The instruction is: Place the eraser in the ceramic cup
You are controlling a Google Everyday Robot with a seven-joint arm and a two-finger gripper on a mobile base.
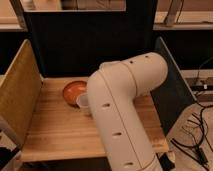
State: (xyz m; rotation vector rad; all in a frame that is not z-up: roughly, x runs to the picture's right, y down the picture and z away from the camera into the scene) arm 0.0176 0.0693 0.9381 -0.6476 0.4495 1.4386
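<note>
The ceramic cup (82, 101) is a small off-white cup on the wooden table, just right of the orange dish; all but its right part shows past my white arm (122, 105). The arm fills the middle of the view and covers the table's centre and right. The gripper is hidden behind the arm or out of view. The eraser is not visible.
A shallow orange dish (73, 90) sits at the back left of the wooden table (55, 130). A tan panel (17, 100) walls the left side, a dark panel (170, 85) the right, a black panel the back. Cables (197, 135) lie on the floor at right.
</note>
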